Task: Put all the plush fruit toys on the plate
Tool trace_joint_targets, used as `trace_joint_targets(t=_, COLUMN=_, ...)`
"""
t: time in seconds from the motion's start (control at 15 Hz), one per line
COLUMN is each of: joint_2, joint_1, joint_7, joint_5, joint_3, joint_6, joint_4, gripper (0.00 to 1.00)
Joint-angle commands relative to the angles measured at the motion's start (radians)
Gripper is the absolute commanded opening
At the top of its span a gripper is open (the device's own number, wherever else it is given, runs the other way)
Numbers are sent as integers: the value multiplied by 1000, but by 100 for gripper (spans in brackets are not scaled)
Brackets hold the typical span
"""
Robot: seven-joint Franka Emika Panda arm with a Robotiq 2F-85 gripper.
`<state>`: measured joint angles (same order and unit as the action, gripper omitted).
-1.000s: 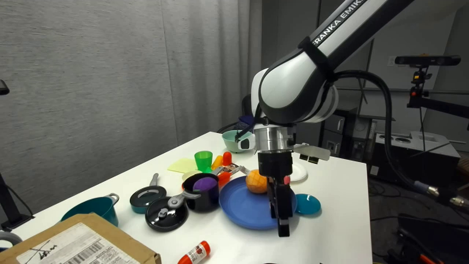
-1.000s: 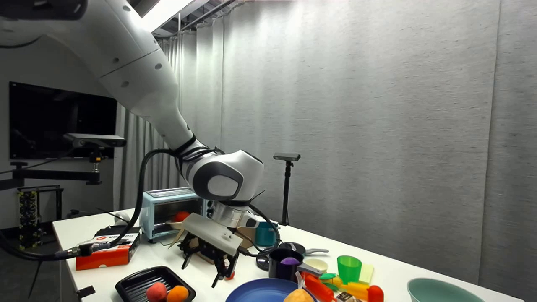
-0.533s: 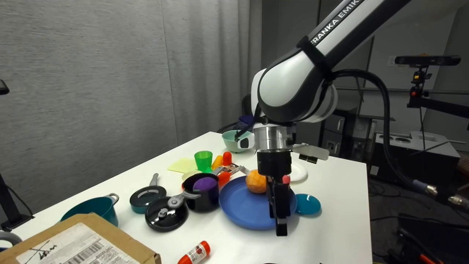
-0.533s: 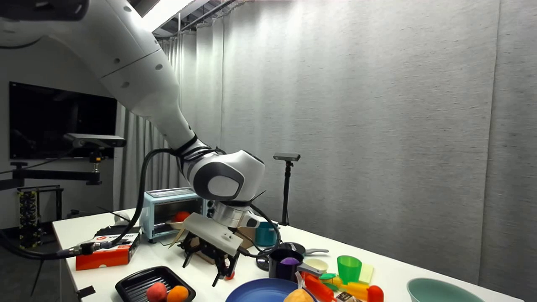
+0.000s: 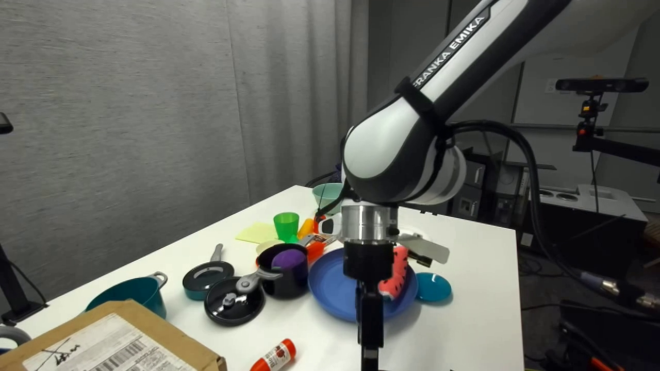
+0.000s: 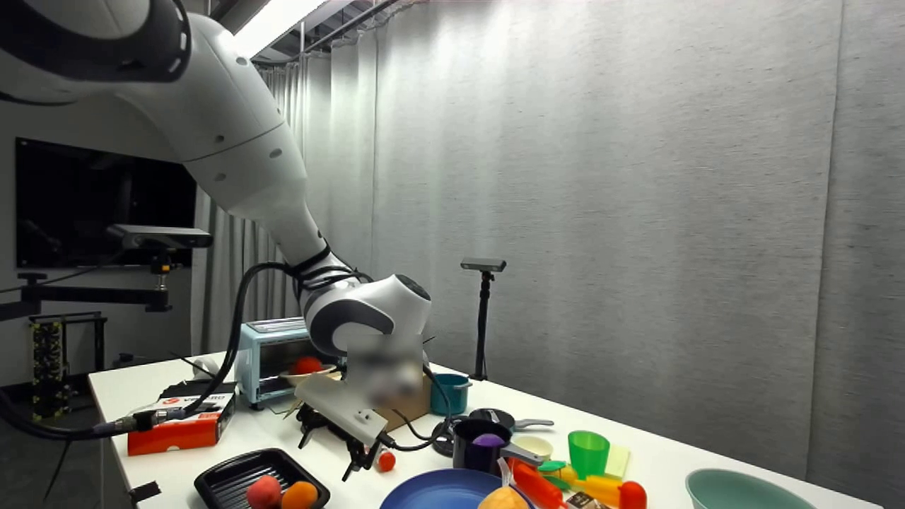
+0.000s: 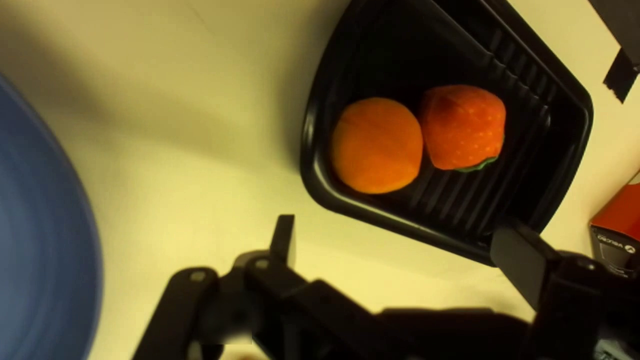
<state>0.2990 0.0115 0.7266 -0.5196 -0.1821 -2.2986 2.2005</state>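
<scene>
The gripper [image 7: 395,238] hangs above the white tabletop [image 5: 464,324] with its jaws spread wide, flat dark pads [image 7: 520,265] facing one another; in the wrist view one finger overlaps a corner of the black tray [image 7: 480,200]. That tray is glossy, rounded at the corners, with a ribbed floor. In it lie a plush orange [image 7: 377,146], matte and nearly spherical, and right against it a plush strawberry [image 7: 465,127], blunt, pale-speckled, edged with a green leaf. The plate [image 5: 335,291], round, blue and shallow, lies near the tray, a strip of tabletop between them. On it rests a plush watermelon slice [image 5: 397,273], pinkish red and dotted black, partly hidden by the wrist [image 5: 368,260] in an exterior view. At the bottom edge of an exterior view, a pale orange rounded fruit toy [image 6: 503,498] with a thin stem overlaps the plate, cut off by the frame. Just beside the plate are a dark saucepan [image 5: 291,283] with a gray handle and a smooth teal disc [image 5: 434,287]; farther off stands a translucent green cup [image 5: 286,225].
</scene>
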Motion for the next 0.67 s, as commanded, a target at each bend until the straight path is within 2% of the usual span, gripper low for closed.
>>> trace_joint_targets(t=0.0, joint_2=79, joint_1=10, joint_7=11, joint_5=10, joint_3=-40, joint_6=26, joint_4=-56, gripper=100)
trace_joint_targets(t=0.13, joint_2=118, joint_1=20, joint_7=-27, joint_5=60, joint_3=-48, joint_6=99, joint_4=-92, gripper=100)
trace_joint_targets(t=0.6, joint_2=155, joint_1=45, joint_7=-79, joint_5=192, joint_3=-47, joint_6=157, joint_4=-139, gripper=100)
